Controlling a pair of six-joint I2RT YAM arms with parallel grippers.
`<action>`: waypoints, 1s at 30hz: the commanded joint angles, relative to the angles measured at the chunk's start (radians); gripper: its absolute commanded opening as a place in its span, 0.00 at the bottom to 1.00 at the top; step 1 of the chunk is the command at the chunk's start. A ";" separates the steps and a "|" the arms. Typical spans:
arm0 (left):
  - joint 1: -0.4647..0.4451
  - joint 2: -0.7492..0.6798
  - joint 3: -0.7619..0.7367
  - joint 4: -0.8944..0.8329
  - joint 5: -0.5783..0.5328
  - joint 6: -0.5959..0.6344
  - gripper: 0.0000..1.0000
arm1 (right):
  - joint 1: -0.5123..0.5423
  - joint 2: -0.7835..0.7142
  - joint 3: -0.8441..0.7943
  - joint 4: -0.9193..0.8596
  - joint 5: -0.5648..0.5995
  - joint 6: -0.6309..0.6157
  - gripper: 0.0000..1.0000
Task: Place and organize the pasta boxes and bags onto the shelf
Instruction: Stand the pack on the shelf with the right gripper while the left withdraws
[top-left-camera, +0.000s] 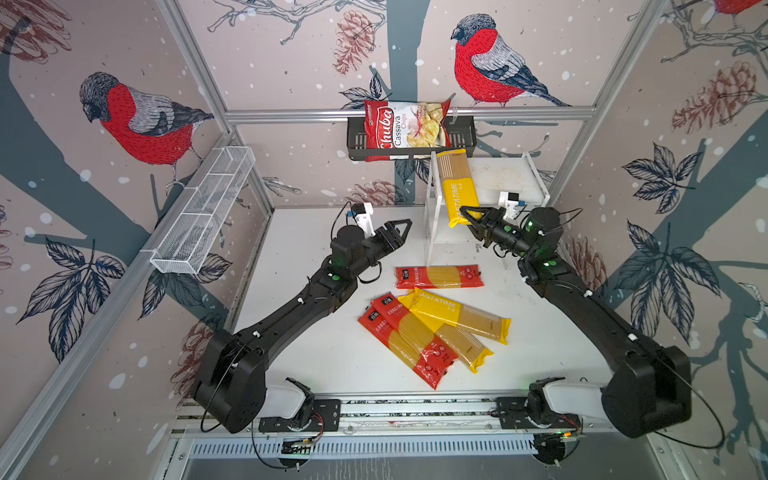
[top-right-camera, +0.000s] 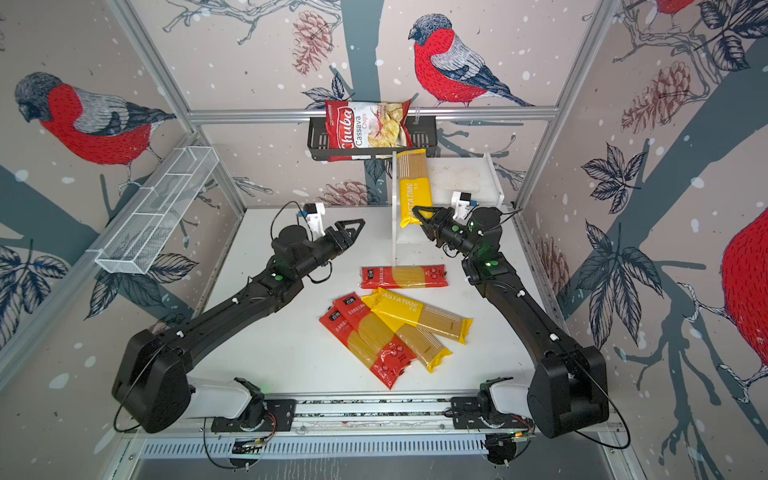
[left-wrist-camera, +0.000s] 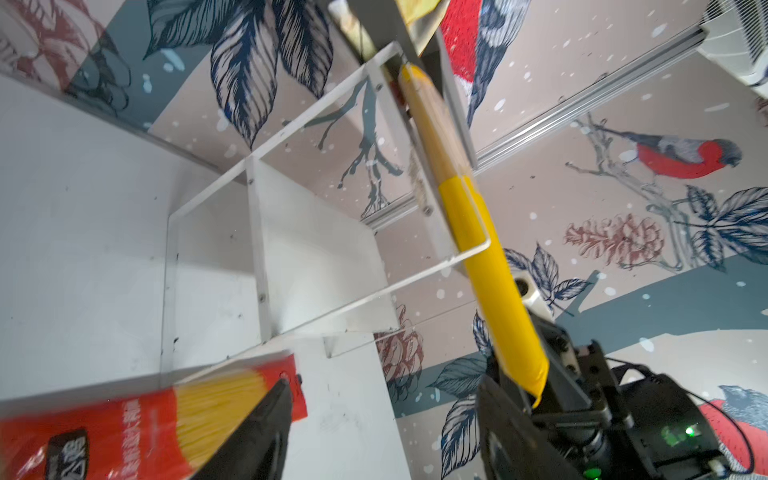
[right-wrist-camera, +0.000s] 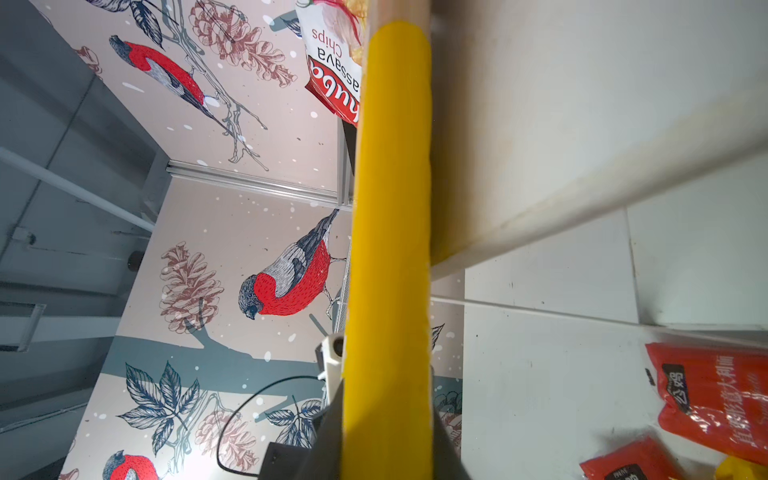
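Top views show bird-papered walls (top-left-camera: 291, 62) around a white table (top-left-camera: 316, 365); left hand (top-left-camera: 404, 232) spread empty, right hand (top-left-camera: 467, 220) seemingly clamping yellow pack (top-left-camera: 457, 187).

I am working inside a booth whose walls are wearing pale wallpaper (top-left-camera: 291, 62) printed with red bullfinches, pine cones and dark leaves. A black wall basket (top-left-camera: 462, 138) is hanging from the back wall's aluminium rail (top-left-camera: 291, 115) and holding a chips bag (top-left-camera: 405, 126). Well left of that basket a white wire-mesh basket (top-left-camera: 203, 208) is hanging on the side wall, and below it the white tabletop (top-left-camera: 316, 357) is lying evenly lit.
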 joint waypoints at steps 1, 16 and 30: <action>-0.020 0.005 -0.007 0.027 -0.026 0.021 0.69 | 0.006 0.026 0.020 0.096 -0.024 0.019 0.05; -0.056 0.015 -0.013 0.023 -0.045 0.034 0.69 | 0.010 0.063 0.038 0.116 0.002 0.015 0.32; -0.114 -0.042 -0.079 0.033 -0.087 0.134 0.69 | -0.040 -0.064 -0.065 0.035 -0.031 -0.026 0.47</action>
